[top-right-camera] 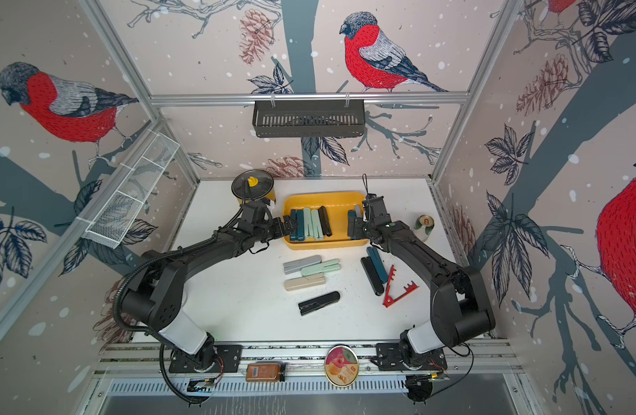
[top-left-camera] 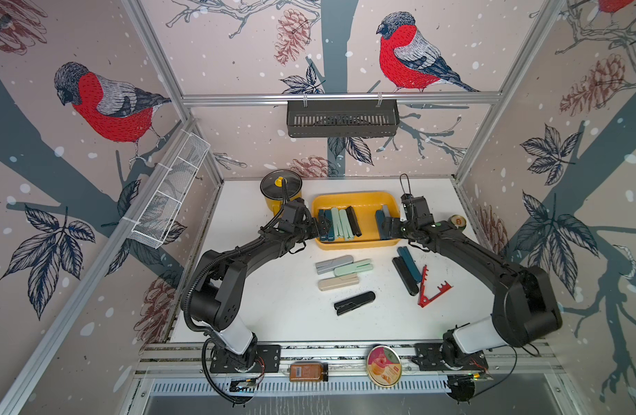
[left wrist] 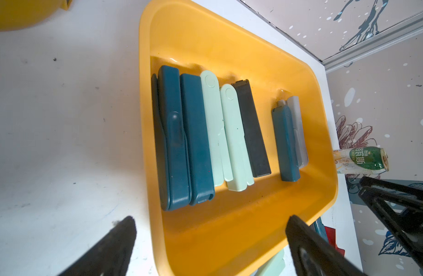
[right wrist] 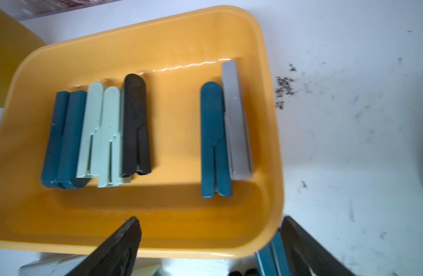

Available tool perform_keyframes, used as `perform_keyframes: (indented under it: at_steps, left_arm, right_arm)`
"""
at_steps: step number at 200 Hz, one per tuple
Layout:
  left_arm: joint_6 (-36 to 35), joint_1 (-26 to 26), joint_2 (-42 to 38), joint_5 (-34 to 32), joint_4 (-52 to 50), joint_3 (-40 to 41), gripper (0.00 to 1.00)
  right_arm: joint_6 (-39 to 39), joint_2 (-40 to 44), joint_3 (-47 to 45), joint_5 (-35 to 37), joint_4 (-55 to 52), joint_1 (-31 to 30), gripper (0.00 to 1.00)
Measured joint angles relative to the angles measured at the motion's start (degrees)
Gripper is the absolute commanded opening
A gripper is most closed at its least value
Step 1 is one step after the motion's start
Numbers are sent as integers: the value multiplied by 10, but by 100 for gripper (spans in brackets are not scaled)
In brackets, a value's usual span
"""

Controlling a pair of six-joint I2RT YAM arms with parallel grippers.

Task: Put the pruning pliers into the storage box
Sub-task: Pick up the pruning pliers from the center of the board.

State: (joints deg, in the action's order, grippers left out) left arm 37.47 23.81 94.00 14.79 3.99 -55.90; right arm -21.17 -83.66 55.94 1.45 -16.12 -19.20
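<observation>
Pruning pliers (top-left-camera: 340, 222): seven in storage box (top-left-camera: 367, 215), seven outside

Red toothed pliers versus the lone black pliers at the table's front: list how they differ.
The red toothed pliers are splayed in a V with jagged edges; the lone black pliers are a closed, smooth bar. The red ones lie on the robot's right beside other pliers; the black ones lie mid-table, alone. Both rest on the white table, outside the storage box.
</observation>
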Motion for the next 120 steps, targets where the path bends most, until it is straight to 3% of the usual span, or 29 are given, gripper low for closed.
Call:
perform_keyframes:
  at_steps: [60,120]
  left_arm:
    - [0,0,0,0,0,1,98]
    - [2,0,-2,-14,4,9,98]
  right_arm:
    - [36,64,-90,-1,-17,73,88]
    - [47,97,-139,-32,-19,69,80]
